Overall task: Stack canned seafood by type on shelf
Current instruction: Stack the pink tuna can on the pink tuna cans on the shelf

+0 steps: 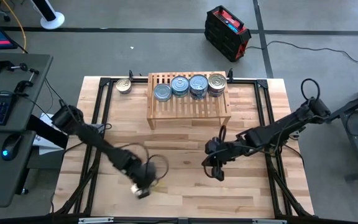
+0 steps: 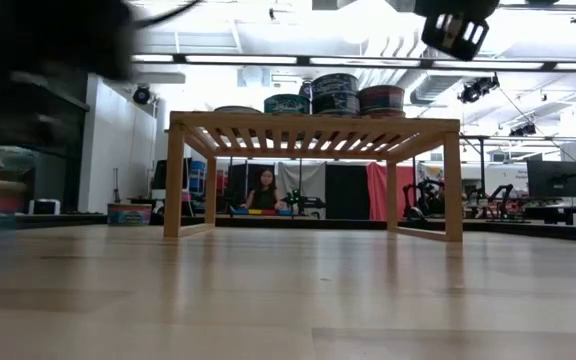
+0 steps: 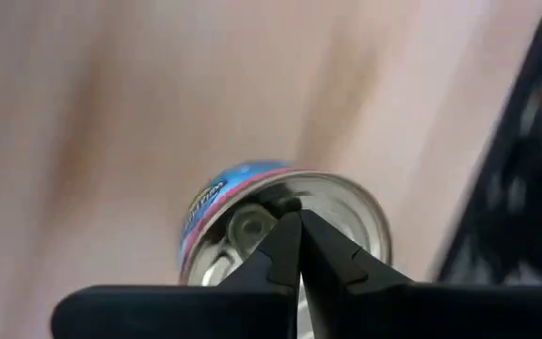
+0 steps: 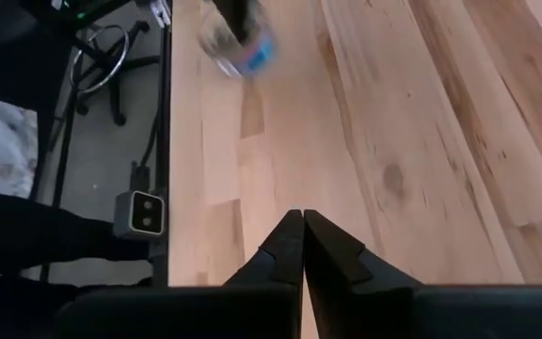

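Blue-labelled tin [image 3: 285,221] was carried over the counter [image 1: 185,193] at the front left, well apart from the shelf [image 1: 188,106], held by the left gripper [image 1: 143,186], whose fingers were pressed together: keep them shut while carrying it; right gripper [image 1: 216,169] pressed together, idle mid-counter

Looking straight down from overhead, taking in the whole worktop [image 1: 185,180], both arms and the shelf [image 1: 188,99] near the far edge. Sitting right at worktop height for the low one, facing level across at that same shelf [image 2: 313,125] and into the room behind. Riding on the left wrist, staring past shut fingers [image 3: 294,247] at a tin [image 3: 285,221] super close up. Riding on the right wrist too, looking down along the wood from a bit higher, catching that same tin [image 4: 240,47] farther off.
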Controlling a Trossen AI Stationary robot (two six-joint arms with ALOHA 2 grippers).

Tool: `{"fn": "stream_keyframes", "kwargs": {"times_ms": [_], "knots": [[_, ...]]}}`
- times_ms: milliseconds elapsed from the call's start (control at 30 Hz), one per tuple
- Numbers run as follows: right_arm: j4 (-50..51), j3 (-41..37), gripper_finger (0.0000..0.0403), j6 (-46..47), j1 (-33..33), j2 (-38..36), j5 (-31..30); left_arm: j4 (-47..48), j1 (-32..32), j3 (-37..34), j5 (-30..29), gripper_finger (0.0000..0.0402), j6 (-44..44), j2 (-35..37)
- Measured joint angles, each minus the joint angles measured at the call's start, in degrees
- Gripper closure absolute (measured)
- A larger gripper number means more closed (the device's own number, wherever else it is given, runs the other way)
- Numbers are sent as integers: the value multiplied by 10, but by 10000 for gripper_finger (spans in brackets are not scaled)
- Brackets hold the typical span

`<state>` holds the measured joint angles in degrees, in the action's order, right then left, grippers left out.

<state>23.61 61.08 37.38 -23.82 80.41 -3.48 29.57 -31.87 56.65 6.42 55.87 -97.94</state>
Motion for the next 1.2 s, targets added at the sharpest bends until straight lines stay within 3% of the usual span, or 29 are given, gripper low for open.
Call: {"fn": "stream_keyframes", "kwargs": {"times_ms": [167, 300, 433, 533, 667, 833, 1000, 1200], "knots": [[13, 0, 403, 22, -10, -20, -14, -133, 74, -4, -104, 401, -112, -5], [12, 0, 403, 27, -17, -22, -22, -210, 127, -3, -125, 401, -167, -4], [9, 0, 403, 35, -18, -22, -22, -164, 150, 21, -57, 401, -190, 17], [-3, 0, 403, 49, -16, -17, -22, -121, 134, 25, -54, 401, -244, 58], [-46, 0, 403, 52, 1, 24, 26, -48, 99, 24, -115, 401, -311, 98], [-133, 0, 403, 51, 13, 140, 61, -3, 79, 23, -194, 401, -335, 84], [-155, 0, 403, 52, 26, 233, 50, -36, 81, 23, -201, 401, -333, 34], [-193, 0, 403, 61, 40, 289, 49, -62, 71, 23, -209, 401, -346, -7]]}}
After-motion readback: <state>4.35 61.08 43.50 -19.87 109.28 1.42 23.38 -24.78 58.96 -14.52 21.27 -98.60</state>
